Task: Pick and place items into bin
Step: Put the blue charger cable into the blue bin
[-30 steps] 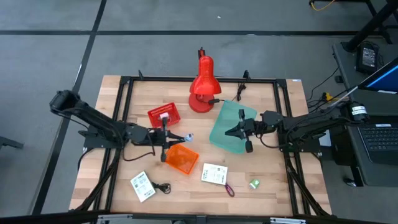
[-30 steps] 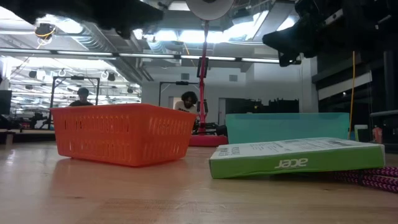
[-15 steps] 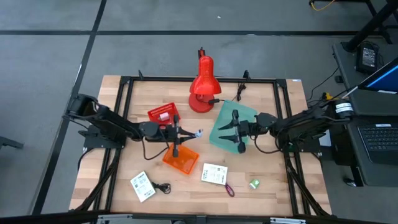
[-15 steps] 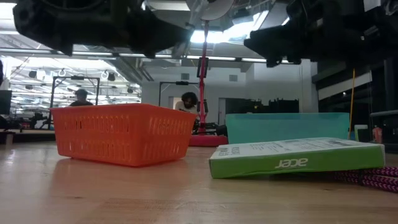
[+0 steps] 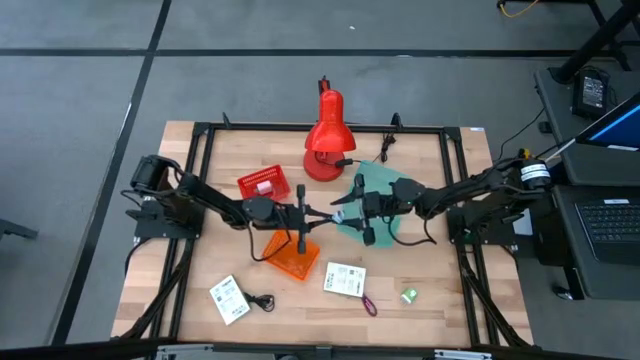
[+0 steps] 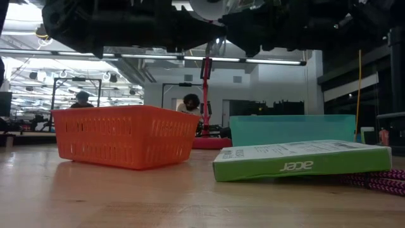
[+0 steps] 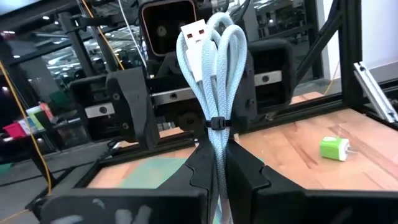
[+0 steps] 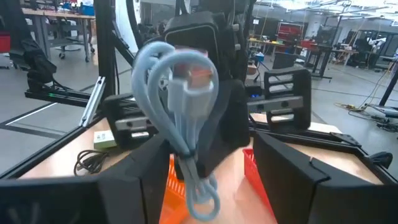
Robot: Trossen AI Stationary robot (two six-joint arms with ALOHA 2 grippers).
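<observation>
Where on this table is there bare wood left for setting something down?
The back left corner, behind the red basket, is bare, as is the right strip beyond the green piece. The middle is crowded: orange basket, teal bin and both arms meeting above them.

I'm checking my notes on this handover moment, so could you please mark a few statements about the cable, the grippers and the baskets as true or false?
1. The left gripper is shut on the light blue cable. True.
2. The right gripper is clamped on the cable. False: its fingers stand open beside it.
3. The red basket holds a pink cube. True.
4. The red lamp lies inside the orange basket. False: it stands on the table's far side.
5. The two grippers face each other. True.
</observation>
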